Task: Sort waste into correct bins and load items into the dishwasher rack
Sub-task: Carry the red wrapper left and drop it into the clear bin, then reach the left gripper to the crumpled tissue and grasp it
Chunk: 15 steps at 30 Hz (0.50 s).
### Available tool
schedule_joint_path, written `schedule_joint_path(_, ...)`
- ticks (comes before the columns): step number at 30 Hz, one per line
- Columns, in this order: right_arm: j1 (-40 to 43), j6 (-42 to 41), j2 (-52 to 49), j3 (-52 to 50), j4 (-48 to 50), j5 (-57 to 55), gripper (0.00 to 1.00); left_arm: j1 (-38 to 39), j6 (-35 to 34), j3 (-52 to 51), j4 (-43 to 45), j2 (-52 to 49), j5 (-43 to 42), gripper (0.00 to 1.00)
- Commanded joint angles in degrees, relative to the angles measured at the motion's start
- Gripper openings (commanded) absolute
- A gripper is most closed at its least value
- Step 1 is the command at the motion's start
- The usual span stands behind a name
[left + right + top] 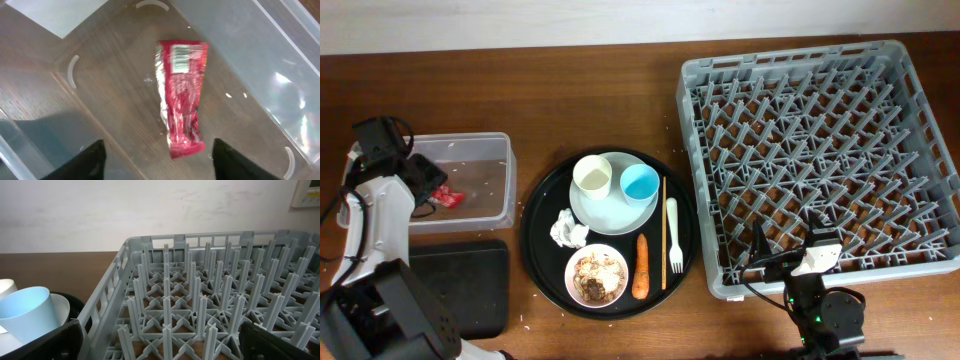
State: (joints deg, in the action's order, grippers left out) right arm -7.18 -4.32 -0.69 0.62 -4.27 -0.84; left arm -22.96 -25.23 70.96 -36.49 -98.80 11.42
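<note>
The red snack wrapper [181, 97] lies loose on the floor of the clear tub [470, 140]; it also shows from overhead [447, 195]. My left gripper [157, 165] is open just above it, inside the tub [428, 186]. My right gripper [160, 347] is open and empty at the front left edge of the grey dishwasher rack [820, 150]. On the round black tray [535, 215] a pale plate [615, 212] holds a cream cup [592, 177] and a blue cup [640, 182]. Beside it lie a tissue [567, 228], a bowl [597, 275] of brown scraps, a carrot [641, 267], a chopstick [663, 235] and a fork [674, 235].
The shallow black rectangular tray [460, 285] lies in front of the tub at the front left. The rack's pegs [215, 290] fill the right wrist view, with the blue cup [25, 315] at its left.
</note>
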Motion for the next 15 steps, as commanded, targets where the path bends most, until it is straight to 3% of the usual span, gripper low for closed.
schedule_joint_path(1, -0.31, -0.26, 0.37, -0.31, -0.31, -0.26, 0.99, -0.20, 1.09, 0.81, 0.28, 0.24, -1.20, 0.87)
schedule_joint_path(3, -0.31, -0.26, 0.37, -0.31, -0.31, -0.26, 0.99, -0.20, 1.09, 1.66, -0.33, 2.45, -1.29, 0.87)
schedule_joint_path(9, -0.31, -0.26, 0.37, -0.31, -0.31, -0.26, 0.99, 0.57, 1.09, 3.06, -6.45, 16.94, -17.27, 0.87)
schedule_joint_path(15, -0.31, -0.26, 0.37, -0.31, -0.31, -0.26, 0.99, 9.99, 3.06, 2.97, -25.57, 24.52, -18.53, 0.87)
